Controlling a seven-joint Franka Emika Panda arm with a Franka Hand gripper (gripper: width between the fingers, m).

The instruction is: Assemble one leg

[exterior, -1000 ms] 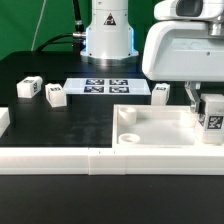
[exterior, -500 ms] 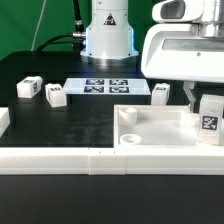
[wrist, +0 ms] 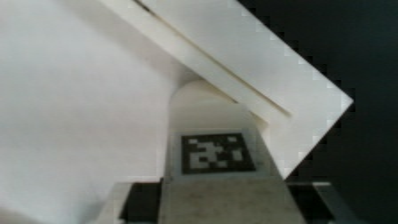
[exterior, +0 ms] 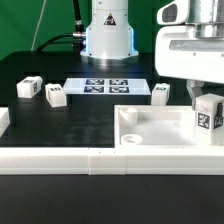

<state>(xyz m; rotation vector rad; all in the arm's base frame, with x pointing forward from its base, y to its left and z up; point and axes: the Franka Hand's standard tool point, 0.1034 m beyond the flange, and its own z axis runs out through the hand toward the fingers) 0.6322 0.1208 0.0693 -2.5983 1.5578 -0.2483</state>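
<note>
Your gripper is pinching the leg, tag facing out, and holding it over the tray at its 3 o'clock edge. In the wrist view the leg is sitting beside the tray's raised rim. Three spare legs are lying near the marker board.

The robot arm is cut off by the top and right edges of the exterior view, so its upper part cannot be seen. Its body hides part of the jaws, at about 3 o'clock. The tray runs off the right edge. The wrist view is blurry, and the leg is cut off at the edge.
</note>
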